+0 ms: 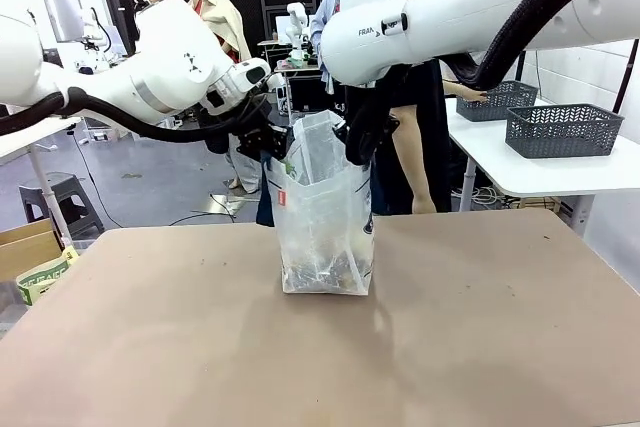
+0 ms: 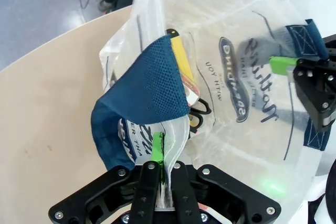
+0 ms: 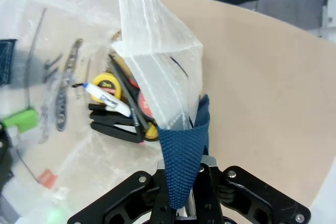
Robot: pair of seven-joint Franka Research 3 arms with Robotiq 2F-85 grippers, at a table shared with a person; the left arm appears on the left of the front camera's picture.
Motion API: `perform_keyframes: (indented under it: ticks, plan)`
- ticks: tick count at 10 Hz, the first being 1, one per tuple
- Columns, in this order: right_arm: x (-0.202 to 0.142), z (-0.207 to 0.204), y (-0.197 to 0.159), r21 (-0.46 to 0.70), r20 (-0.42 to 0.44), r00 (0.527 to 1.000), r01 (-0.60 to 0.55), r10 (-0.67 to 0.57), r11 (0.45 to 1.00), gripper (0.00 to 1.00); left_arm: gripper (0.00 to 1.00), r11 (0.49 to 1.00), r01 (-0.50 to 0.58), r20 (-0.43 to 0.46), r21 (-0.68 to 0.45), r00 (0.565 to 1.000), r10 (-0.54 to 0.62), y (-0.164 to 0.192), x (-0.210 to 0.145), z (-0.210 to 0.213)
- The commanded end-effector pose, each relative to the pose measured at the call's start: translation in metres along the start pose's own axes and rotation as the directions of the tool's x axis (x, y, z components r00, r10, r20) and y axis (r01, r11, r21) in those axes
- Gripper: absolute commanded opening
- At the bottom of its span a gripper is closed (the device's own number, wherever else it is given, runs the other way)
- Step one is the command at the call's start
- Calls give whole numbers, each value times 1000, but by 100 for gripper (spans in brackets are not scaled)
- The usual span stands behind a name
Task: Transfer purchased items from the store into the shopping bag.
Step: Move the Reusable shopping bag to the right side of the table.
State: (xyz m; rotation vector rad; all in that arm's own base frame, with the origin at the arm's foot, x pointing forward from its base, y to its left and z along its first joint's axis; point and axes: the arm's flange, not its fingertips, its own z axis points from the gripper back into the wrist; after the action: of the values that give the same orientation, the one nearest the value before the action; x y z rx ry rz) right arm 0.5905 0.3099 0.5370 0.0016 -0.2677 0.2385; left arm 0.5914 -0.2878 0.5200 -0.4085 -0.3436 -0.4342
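Over the brown table [image 1: 480, 347] we see our left gripper [image 2: 161, 157] pinched shut on the rim of the upright shopping bag [image 1: 325, 217] beside its navy strap [image 2: 142, 85], our right gripper [image 3: 185, 184] clamped on the bag's opposite strap [image 3: 184, 148], and inside the bag a yellow tape measure [image 3: 106, 87] among dark tools [image 3: 113, 125].

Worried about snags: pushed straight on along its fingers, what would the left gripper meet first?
Probably the folded navy mesh strap of the translucent whitish plastic shopping bag the left gripper clamps.
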Motion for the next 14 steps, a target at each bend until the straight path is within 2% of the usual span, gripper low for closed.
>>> perform_keyframes:
  ticks: [1,3,5,6,7,8,10,14]
  plan:
    - [5,-2,6,53,26,993,117,-118,992,0,0,998,43,23,-42,999,-42,-1,10,-6]
    - [8,-6,6,74,11,971,239,-241,968,0,0,996,50,42,-71,998,-47,2,11,-7]
    - [13,-5,2,17,10,971,237,-237,971,0,0,995,81,57,-66,995,-77,4,14,-3]
    - [5,-7,3,48,-12,978,210,-209,977,0,0,998,36,15,-42,999,-36,-2,9,-9]
    - [5,-7,3,48,-12,978,210,-209,977,0,0,998,36,15,-42,999,-36,-2,9,-9]
    - [7,-8,1,41,-11,974,228,-227,973,0,0,998,51,20,-41,999,-50,0,10,-9]
    - [12,-15,11,104,-34,937,350,-349,931,0,0,992,85,21,-96,996,-83,-6,19,-18]
    - [21,-22,23,100,-30,915,402,-402,910,0,0,983,113,42,-144,993,-108,-16,23,-25]
